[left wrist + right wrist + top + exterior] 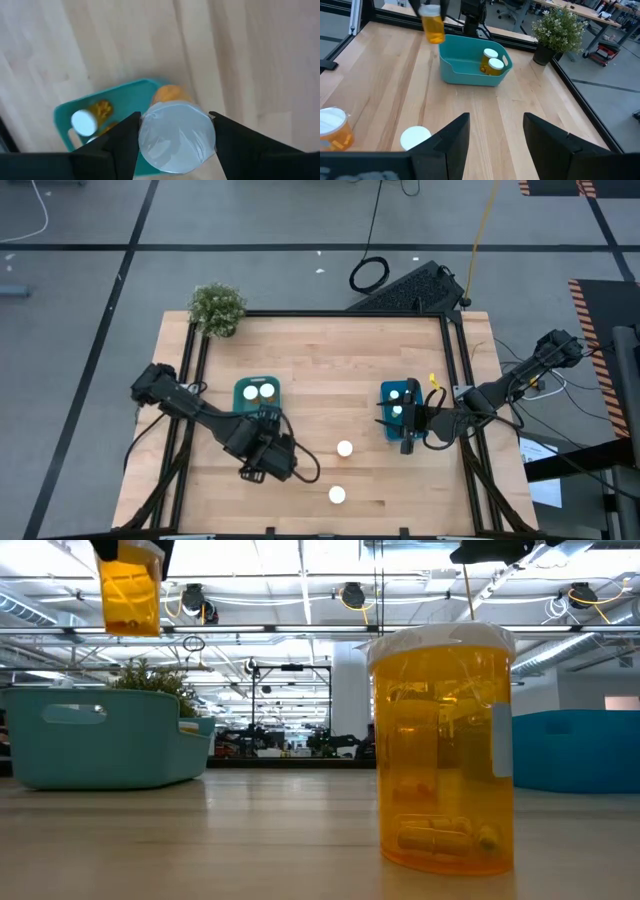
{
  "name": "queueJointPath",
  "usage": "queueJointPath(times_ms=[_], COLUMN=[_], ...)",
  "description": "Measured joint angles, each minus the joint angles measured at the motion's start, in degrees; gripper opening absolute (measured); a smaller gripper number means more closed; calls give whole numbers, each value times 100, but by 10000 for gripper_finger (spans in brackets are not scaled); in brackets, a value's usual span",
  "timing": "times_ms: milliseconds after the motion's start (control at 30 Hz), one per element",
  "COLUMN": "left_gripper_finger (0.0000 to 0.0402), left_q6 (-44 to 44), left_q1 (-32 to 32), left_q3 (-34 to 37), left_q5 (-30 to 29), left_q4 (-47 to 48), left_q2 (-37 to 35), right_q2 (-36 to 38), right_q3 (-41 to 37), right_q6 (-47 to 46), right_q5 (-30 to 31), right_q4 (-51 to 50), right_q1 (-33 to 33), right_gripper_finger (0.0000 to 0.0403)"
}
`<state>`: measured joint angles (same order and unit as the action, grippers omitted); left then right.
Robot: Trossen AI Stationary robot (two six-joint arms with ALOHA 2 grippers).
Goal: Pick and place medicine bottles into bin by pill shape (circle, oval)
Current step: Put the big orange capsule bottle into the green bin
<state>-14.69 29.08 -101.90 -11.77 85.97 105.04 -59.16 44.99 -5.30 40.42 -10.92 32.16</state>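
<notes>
My left gripper [266, 457] is shut on an amber medicine bottle [434, 27] with a white cap. It holds the bottle high above the table, just near of the teal bin [257, 395]. That bin holds two amber bottles with white caps [490, 61]. Two more bottles stand upright on the table: one mid-table [345, 448], one closer to the near edge [337, 495], [440, 750]. My right gripper [495, 145] is open and touches nothing, beside the blue bin [400, 408], which holds white-capped bottles. My left gripper pinches the bottle's white cap [175, 137] between its two fingers [122, 142], one on each side. The fingers come from above, pointing down. The amber body [130, 595] hangs upright below them, lifted clear of the table.
A potted plant [216, 308] stands at the table's far left corner. A black frame rail [340, 314] runs around the table edge. Bare wood lies between the two bins and along the near edge.
</notes>
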Motion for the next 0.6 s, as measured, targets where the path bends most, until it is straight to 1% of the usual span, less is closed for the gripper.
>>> queueJointPath(times_ms=[367,600], left_gripper_finger=[225,225], left_q6=[94,234], left_q1=[-306,-601], left_q3=[10,16], left_q5=[-177,-185], left_q4=[112,206], left_q2=[-520,-872], right_q2=[0,0], right_q3=[0,0], right_q6=[-49,-151], right_q5=[-4,-17], right_q4=[-2,-2], right_q1=[2,15], right_gripper_finger=[180,180])
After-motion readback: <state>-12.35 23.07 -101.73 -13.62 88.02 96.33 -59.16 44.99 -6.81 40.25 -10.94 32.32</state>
